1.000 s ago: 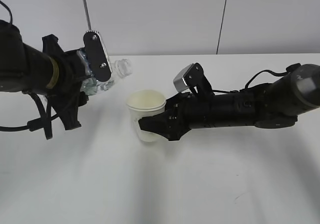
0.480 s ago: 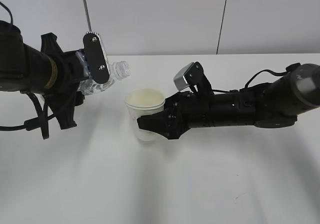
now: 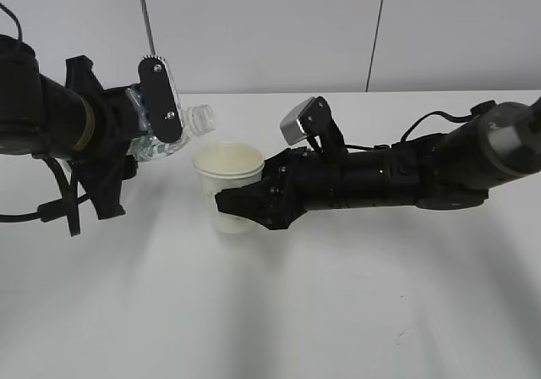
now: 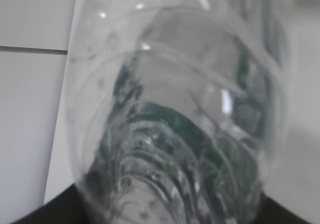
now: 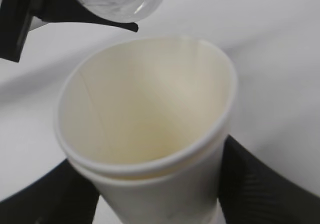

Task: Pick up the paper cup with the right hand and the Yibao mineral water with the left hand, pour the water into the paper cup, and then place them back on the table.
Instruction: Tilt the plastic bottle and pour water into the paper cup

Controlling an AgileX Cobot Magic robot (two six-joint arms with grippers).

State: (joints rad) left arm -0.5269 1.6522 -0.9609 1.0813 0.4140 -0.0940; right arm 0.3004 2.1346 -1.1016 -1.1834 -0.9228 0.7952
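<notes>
Nearest, the right hand pinches the cup upright mid-worktop to catch water; farther, toward the far-left edge, the left hand clamps the bottle, tipped mouth-first beside its rim.

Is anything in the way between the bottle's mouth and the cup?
Nothing visible is. The bottle, tilted in the left pincer, has its open mouth beside the cup rim, with only bare air between them. The right pincer grips the cup lower down.
</notes>
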